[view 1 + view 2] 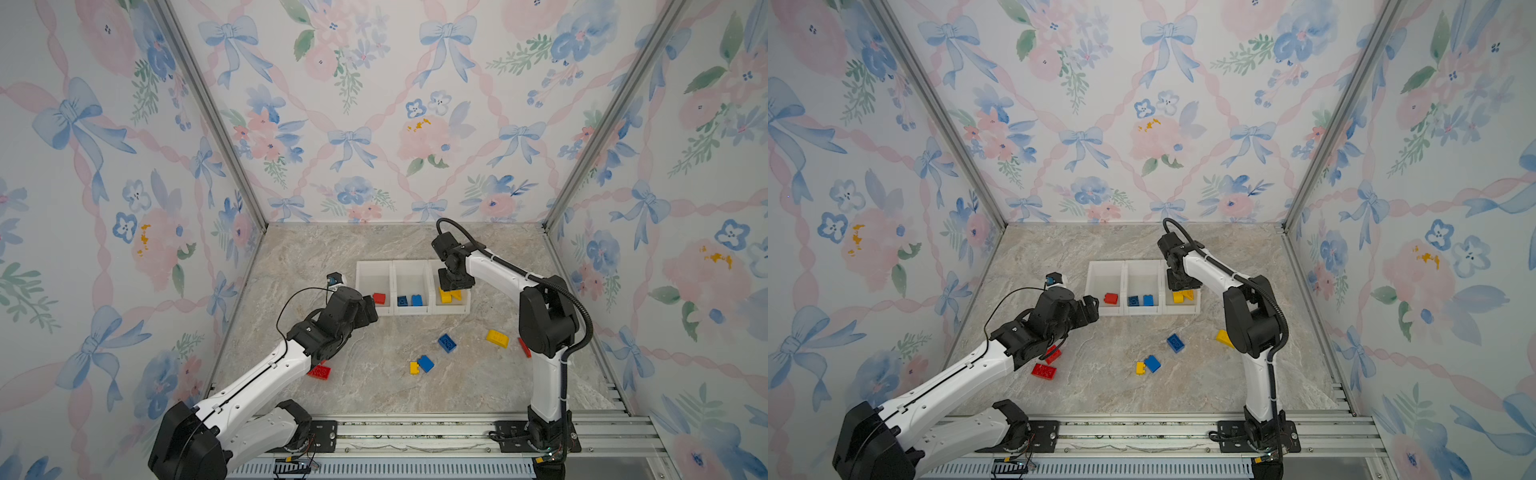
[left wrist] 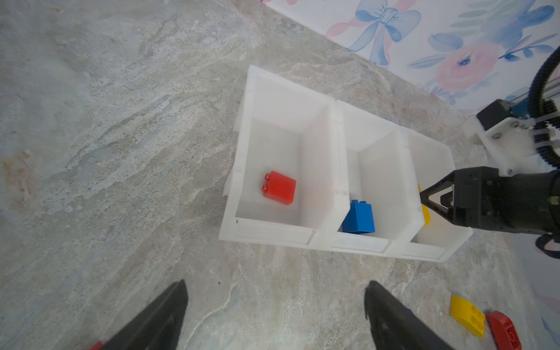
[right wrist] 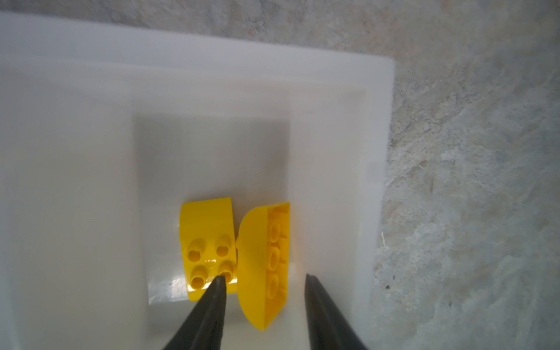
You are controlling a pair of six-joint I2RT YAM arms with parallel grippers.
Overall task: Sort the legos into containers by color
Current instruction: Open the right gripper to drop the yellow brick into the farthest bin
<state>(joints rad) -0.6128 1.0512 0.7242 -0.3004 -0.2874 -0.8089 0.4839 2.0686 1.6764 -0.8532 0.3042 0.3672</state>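
- Marbled stone bench (image 1: 374,395), walled in by flowered paper, carries the legos and a row of three joined white containers (image 1: 374,263).
- Left pincer (image 2: 274,284) hovers beside the leftmost container, jaws wide apart and empty. Two red bricks (image 1: 1044,370) lie on the bench under its arm.
- Leftmost container holds one red brick (image 1: 379,298), the middle one holds two blue bricks (image 1: 417,300), and the rightmost holds two yellow bricks (image 3: 209,242).
- Right pincer (image 3: 263,280) hangs over the rightmost container. Its jaws are parted on either side of a curved yellow brick (image 3: 254,242) standing on edge, and neither jaw touches it.
- Loose on the bench are a small yellow brick (image 1: 414,368) touching a blue neighbour (image 1: 425,363), a lone blue brick (image 1: 446,343), a yellow slab (image 1: 497,338), and a red piece (image 1: 524,347) beside the right arm.
- Handling, as a judgement: the bricks look light, rigid, glossy and not fragile. Flat parallel sides should give the surest hold, while curved tops and studs would probably let a jaw slip.
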